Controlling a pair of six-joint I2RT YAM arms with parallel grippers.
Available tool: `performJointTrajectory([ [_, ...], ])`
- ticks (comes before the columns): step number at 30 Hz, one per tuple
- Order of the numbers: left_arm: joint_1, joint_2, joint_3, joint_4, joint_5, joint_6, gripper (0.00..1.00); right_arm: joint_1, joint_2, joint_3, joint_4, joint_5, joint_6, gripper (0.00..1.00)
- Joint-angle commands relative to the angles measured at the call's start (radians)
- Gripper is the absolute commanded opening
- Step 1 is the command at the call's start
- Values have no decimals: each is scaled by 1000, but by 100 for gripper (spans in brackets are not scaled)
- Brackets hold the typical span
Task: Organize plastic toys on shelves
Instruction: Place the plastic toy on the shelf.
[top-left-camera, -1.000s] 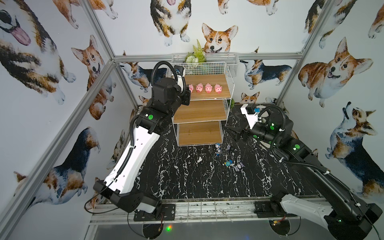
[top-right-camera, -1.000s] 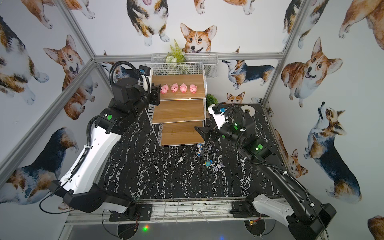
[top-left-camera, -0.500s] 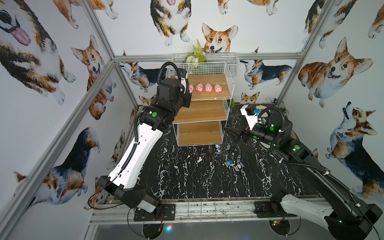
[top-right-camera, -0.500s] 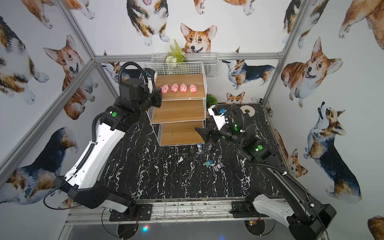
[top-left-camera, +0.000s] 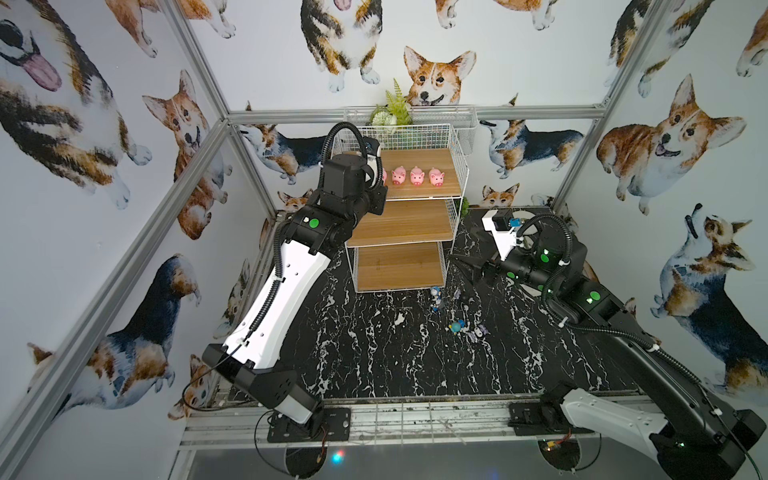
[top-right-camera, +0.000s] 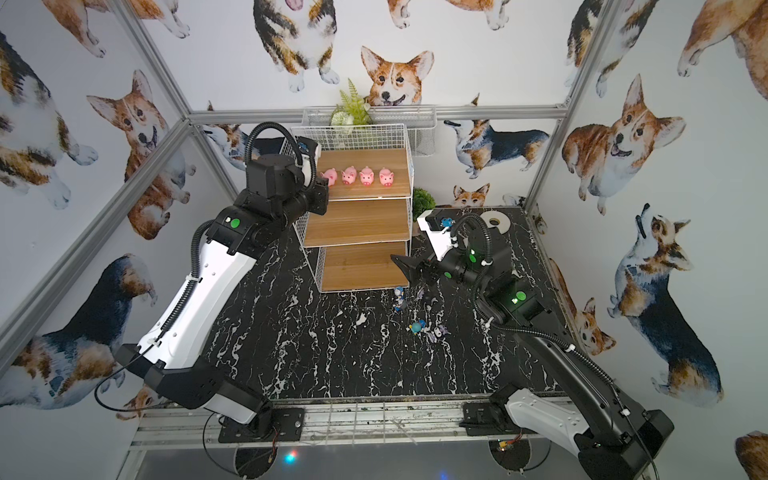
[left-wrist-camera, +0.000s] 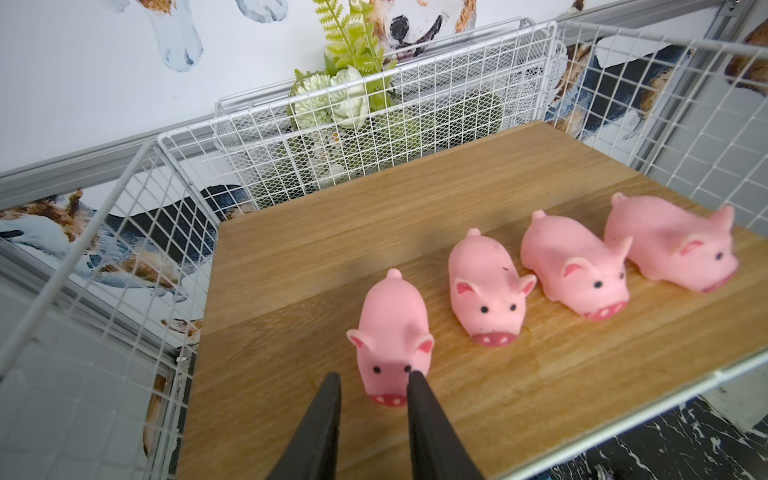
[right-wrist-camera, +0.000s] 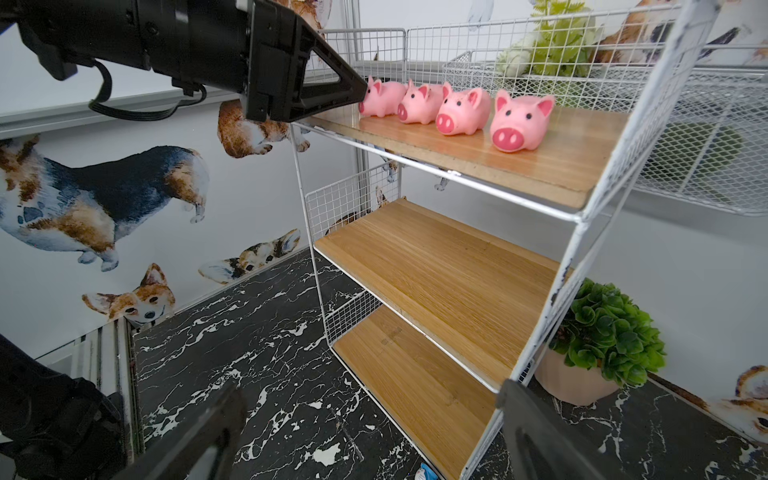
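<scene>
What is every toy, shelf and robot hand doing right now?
Pigs: four standing in a row on the top shelf.
Middle shelf: bare.
Bottom shelf: bare.
Small toys: scattered on the black table, not shelved.
Left hand: slightly open, tips at the end pig's nose.
Right hand: wide open, empty.

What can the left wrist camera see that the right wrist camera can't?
Only the left wrist view shows the pink pigs' tails and the gap between the left pincer's tips. Only the right wrist view shows the middle shelf, bottom shelf, potted plant and the wide-open right pincer. Both show all four pigs in a row on the top shelf, with the left pincer at the end one.
</scene>
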Motion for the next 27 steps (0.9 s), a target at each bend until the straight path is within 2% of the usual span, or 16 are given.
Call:
performJointTrajectory([
  [1,1,8,14,-7,21,-1,31,0,-3,0,33,0,-11,100],
  [22,1,61,63,-17,38,-4,28,0,-12,-6,30,12,-15,100],
  [27,1,58,67,-14,42,-8,30,0,-12,-6,29,10,-16,100],
])
